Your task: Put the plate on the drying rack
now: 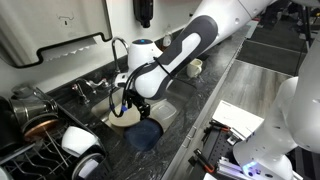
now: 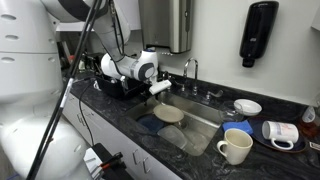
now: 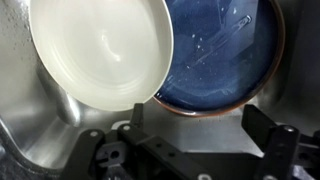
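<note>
The cream-beige plate (image 3: pixel 100 50) lies in the steel sink, its edge overlapping a dark blue round dish (image 3: pixel 215 55). It shows in both exterior views (image 1: pixel 122 120) (image 2: pixel 170 114). My gripper (image 3: pixel 200 130) is open and empty. It hangs well above the sink floor beside the plate and touches nothing. In both exterior views (image 1: pixel 133 104) (image 2: pixel 163 92) it sits over the basin. The black wire drying rack (image 1: pixel 35 160) (image 2: pixel 118 90) stands on the counter beside the sink and holds white bowls (image 1: pixel 78 140).
The blue dish (image 1: pixel 147 135) (image 2: pixel 150 126) lies in the sink next to the plate. A faucet (image 1: pixel 118 50) (image 2: pixel 187 70) stands behind the basin. A cream mug (image 2: pixel 235 146), a white bowl (image 2: pixel 247 106) and a tipped cup (image 2: pixel 283 132) are on the dark counter.
</note>
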Controlling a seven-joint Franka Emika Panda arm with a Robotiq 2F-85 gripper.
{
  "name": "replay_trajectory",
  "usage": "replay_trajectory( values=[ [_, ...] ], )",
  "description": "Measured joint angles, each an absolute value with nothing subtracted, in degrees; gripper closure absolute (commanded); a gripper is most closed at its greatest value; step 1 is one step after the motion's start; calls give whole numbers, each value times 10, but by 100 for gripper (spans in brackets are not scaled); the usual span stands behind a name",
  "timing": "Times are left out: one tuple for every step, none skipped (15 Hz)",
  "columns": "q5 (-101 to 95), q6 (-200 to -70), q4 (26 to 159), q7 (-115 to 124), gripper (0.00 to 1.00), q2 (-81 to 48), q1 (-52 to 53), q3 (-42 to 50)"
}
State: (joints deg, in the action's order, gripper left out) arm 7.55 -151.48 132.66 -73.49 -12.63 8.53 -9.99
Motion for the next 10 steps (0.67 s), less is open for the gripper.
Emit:
replay_trajectory(
  values=[
    [55,-1498,1315,-733,0,-137,76,-95],
    [32,-1483,1305,-725,0,-146,69,-88],
    [9,-1469,1296,-717,0,-154,63,-80],
    [-8,-1456,1287,-710,0,-162,58,-75],
    [-19,-1445,1279,-707,0,-169,53,-72],
    [-27,-1433,1271,-705,0,-177,51,-72],
    [-32,-1425,1263,-703,0,-185,50,-72],
    [-36,-1420,1256,-701,0,-193,50,-73],
    [-36,-1418,1248,-701,0,-203,50,-75],
    [-36,-1418,1240,-700,0,-213,51,-78]
  ],
)
